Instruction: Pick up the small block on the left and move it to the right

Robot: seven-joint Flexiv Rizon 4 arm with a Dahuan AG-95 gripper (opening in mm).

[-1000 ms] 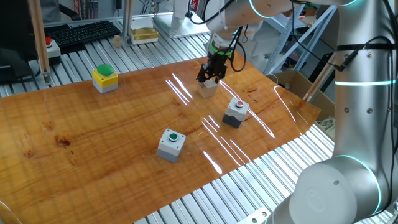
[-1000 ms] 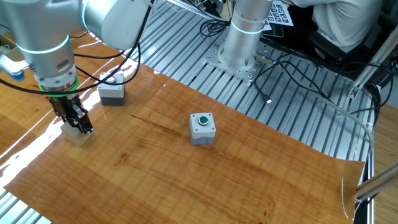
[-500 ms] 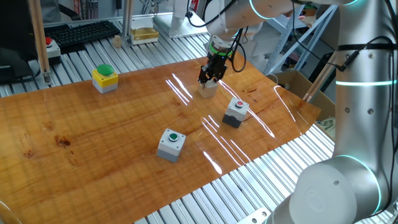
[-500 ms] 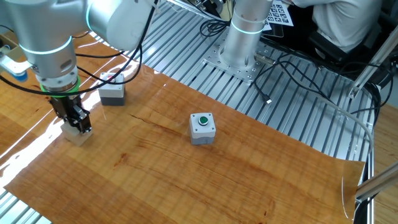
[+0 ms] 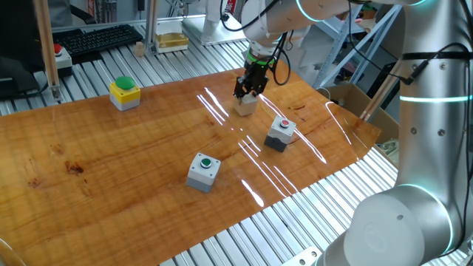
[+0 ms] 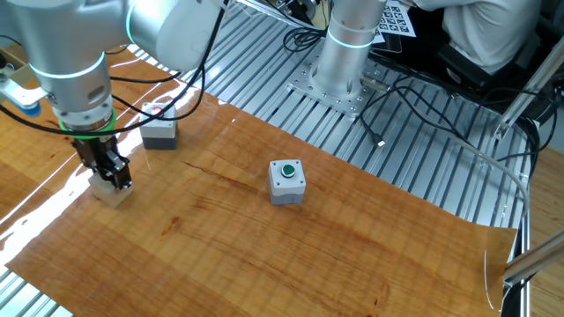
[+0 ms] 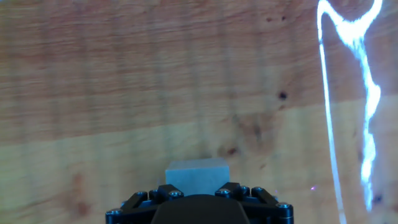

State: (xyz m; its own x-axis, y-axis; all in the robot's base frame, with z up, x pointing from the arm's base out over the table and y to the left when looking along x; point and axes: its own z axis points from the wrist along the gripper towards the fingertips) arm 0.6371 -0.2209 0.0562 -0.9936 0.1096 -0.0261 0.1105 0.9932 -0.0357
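The small block (image 5: 245,106), a plain pale wooden cube, rests on the wooden table towards the right, just behind the grey box with the red button (image 5: 281,132). It also shows in the other fixed view (image 6: 110,190) and at the bottom of the hand view (image 7: 196,171). My gripper (image 5: 247,87) hangs straight over the block with its fingertips at the block's top (image 6: 113,173). The jaws look closed on the block and the block stays on the table. The fingertips are hidden in the hand view.
A grey box with a green button (image 5: 203,171) stands at the table's middle front, and also shows in the other fixed view (image 6: 286,180). A yellow box with a green dome button (image 5: 124,93) stands at the far left. A bright glare streak (image 7: 364,93) lies on the wood.
The gripper has shifted slightly left. The block has moved with it.
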